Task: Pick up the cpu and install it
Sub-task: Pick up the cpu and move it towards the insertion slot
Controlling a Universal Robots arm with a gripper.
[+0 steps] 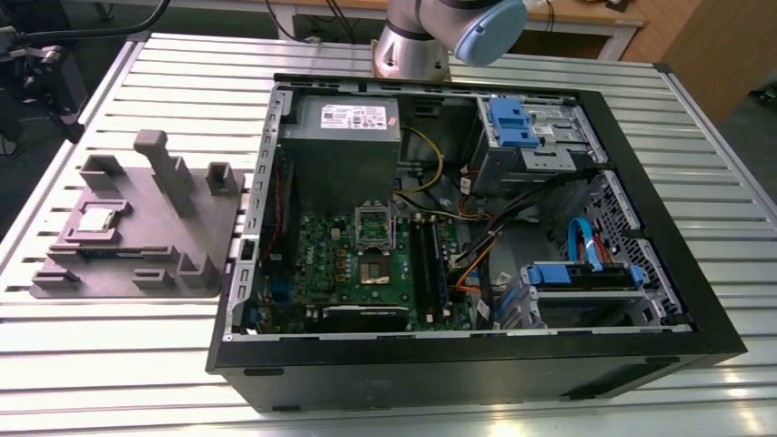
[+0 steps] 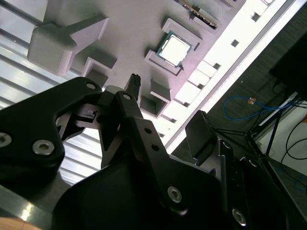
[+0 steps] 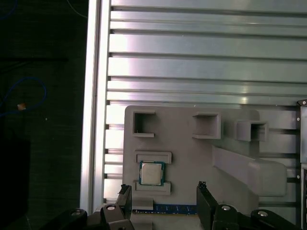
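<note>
Exterior view: set high, off the arm, angled down across the slatted table. Open computer case mid-frame, fixture tray at the exterior view's left, arm base at the far edge.

First wrist view: looks straight down on the fixture tray, fairly near, gripper tips just in frame.

Second wrist view: slanted, looking close past the gripper linkage onto the fixture tray.

All 3 views share the fixture tray and cpu.
</note>
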